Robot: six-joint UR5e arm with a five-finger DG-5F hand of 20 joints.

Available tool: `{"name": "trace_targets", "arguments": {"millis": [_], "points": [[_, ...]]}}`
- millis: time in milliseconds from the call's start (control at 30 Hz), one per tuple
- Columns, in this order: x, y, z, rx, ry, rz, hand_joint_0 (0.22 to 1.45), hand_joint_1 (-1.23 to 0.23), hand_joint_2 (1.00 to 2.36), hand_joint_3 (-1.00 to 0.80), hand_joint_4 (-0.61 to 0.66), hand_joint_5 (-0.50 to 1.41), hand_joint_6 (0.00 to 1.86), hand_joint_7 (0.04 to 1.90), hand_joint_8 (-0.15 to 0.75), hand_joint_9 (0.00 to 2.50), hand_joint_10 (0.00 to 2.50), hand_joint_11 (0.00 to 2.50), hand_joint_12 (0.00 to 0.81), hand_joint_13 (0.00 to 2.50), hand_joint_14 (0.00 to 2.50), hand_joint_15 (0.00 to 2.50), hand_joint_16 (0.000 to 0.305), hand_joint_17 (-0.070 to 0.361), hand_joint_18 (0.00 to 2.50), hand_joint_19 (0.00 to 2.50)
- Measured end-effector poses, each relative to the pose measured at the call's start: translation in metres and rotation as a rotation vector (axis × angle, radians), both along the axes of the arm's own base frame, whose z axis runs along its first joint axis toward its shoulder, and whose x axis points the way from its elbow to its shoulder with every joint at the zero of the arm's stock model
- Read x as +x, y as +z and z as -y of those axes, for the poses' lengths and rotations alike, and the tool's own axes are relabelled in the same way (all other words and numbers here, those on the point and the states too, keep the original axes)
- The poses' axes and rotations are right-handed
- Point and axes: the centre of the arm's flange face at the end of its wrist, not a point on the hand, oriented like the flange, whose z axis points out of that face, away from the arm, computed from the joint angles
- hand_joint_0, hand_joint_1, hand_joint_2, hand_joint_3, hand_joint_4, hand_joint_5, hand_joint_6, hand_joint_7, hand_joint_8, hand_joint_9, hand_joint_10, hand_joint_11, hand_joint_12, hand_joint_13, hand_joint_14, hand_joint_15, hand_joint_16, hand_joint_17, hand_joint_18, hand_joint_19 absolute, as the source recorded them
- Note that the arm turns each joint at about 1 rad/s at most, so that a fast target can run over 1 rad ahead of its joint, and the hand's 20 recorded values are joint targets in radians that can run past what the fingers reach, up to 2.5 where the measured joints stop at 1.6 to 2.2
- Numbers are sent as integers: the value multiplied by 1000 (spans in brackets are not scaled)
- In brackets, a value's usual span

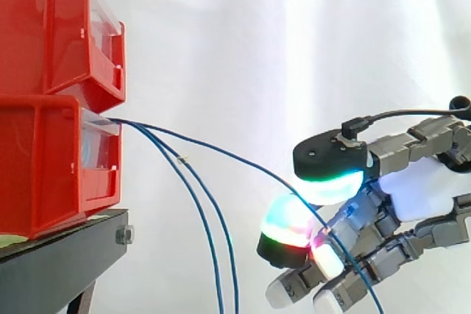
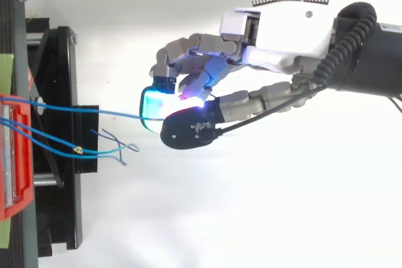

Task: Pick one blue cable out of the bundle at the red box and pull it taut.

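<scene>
Side view: hand (image 1: pixel 416 185) at 3 o'clock, fingers curled, glowing pads (image 1: pixel 330 185) pinching one blue cable (image 1: pixel 243 160). It runs from the lower red box (image 1: pixel 44 174) at 9 o'clock and sags a bit, so prob. not taut yet. Two other cables (image 1: pixel 229 255) hang toward 6.

Top view: hand (image 2: pixel 276 29) comes in from 3; pinched cable (image 2: pixel 94 110) runs off toward 9. Cable looks thin, light, limp, smooth-jacketed, so likely slippery. Best held w/ pads mid-run, well off the box, firm grip.
</scene>
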Motion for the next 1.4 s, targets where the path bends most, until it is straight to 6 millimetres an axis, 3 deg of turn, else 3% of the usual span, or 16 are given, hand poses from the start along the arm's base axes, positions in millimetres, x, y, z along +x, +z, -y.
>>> {"name": "trace_targets", "arguments": {"millis": [667,933,1100,1233,1400], "points": [[0,0,-3,1,5,-1,479,-643,1000,-497,235,-97,699,1094,328,770,11,492,370,263,4,98,54,122,389,295],[0,0,-4,1,5,-1,467,-784,1000,-500,235,-110,788,1047,348,768,9,523,375,271,4,87,55,124,407,276],[0,0,-4,1,5,-1,556,-839,1000,-498,224,-114,834,1057,335,792,11,563,349,310,4,101,50,112,450,278],[0,0,-4,1,5,-1,594,-812,1010,-383,213,-108,847,1090,336,854,13,607,340,352,5,117,48,109,488,285],[0,0,-4,1,5,-1,567,-674,1014,-295,146,-96,840,1072,323,891,13,586,339,357,5,121,49,110,487,318]]}}
